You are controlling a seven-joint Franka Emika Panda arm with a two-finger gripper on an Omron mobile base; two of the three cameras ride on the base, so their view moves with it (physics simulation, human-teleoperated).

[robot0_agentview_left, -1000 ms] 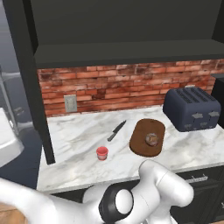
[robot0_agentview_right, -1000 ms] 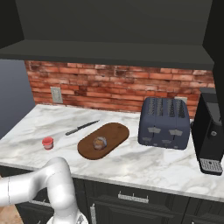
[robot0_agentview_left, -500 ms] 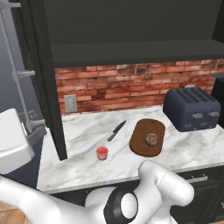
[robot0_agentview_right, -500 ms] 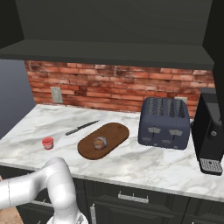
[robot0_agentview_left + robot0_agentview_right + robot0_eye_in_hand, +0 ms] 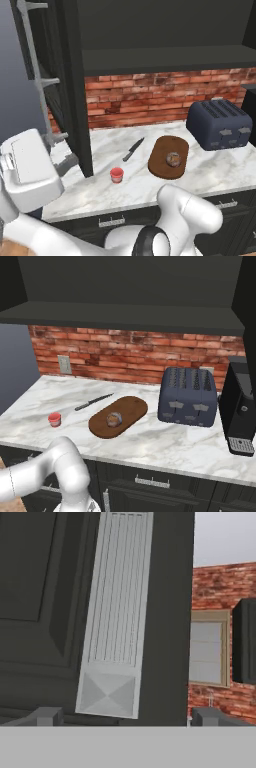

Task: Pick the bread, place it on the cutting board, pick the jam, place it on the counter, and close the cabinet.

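The bread (image 5: 173,159) sits on the cutting board (image 5: 119,416) and the jam (image 5: 116,174) stands on the counter (image 5: 165,443) (both placements look done). What is left is closing the cabinet (image 5: 75,100), its door edge-on and open. The fingers (image 5: 125,718) are spread apart, empty, against the door's silver handle (image 5: 116,622).

The bread (image 5: 114,418) sits on the cutting board (image 5: 131,407), with the jam (image 5: 54,419) left on the counter (image 5: 165,445).
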